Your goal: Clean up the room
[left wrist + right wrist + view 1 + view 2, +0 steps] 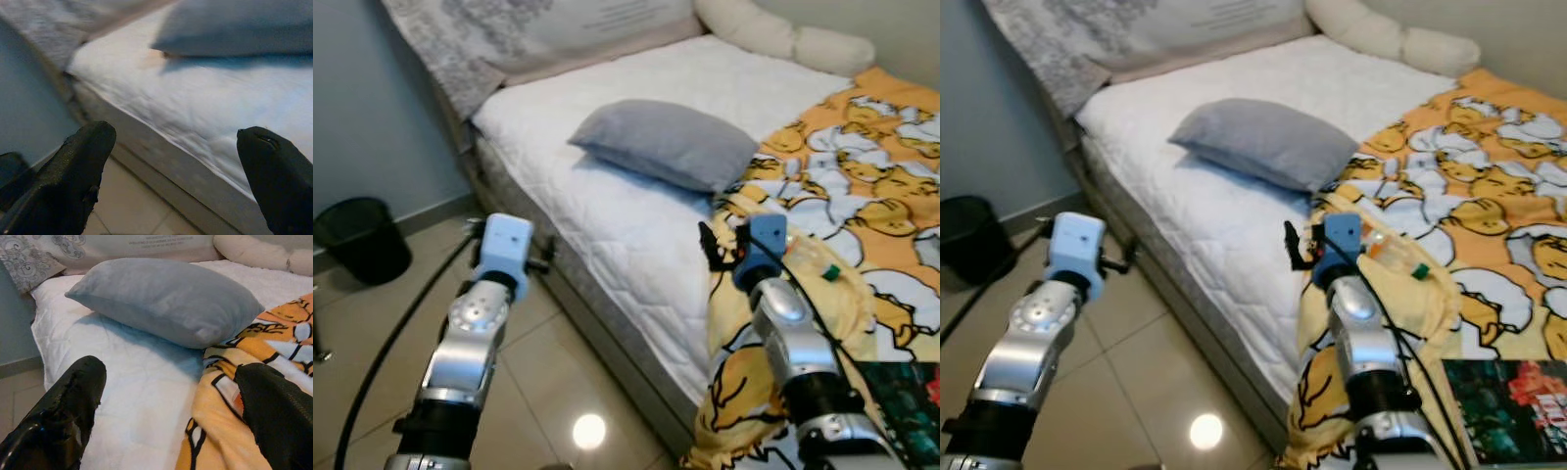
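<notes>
Since the blanket (pixel 862 186) is soft and light, pinch its bunched edge; right gripper (pixel 171 416) and left gripper (pixel 176 181) fingers stand apart.

A bed (pixel 636 235) is running from the near right toward the far left wall. A pillow (pixel 668 143) is lying on the mattress near its middle. To the pillow's right, a blanket (pixel 862 166) is covering the bed and hanging over its near edge. A bottle (pixel 813 257) is resting on the blanket. A book (pixel 1508 397) is lying at the near right. A bin (pixel 362 237) is standing on the floor (pixel 538 392), well left of the bed. More pillows (pixel 783 37) are sitting at the bed's far end.
</notes>
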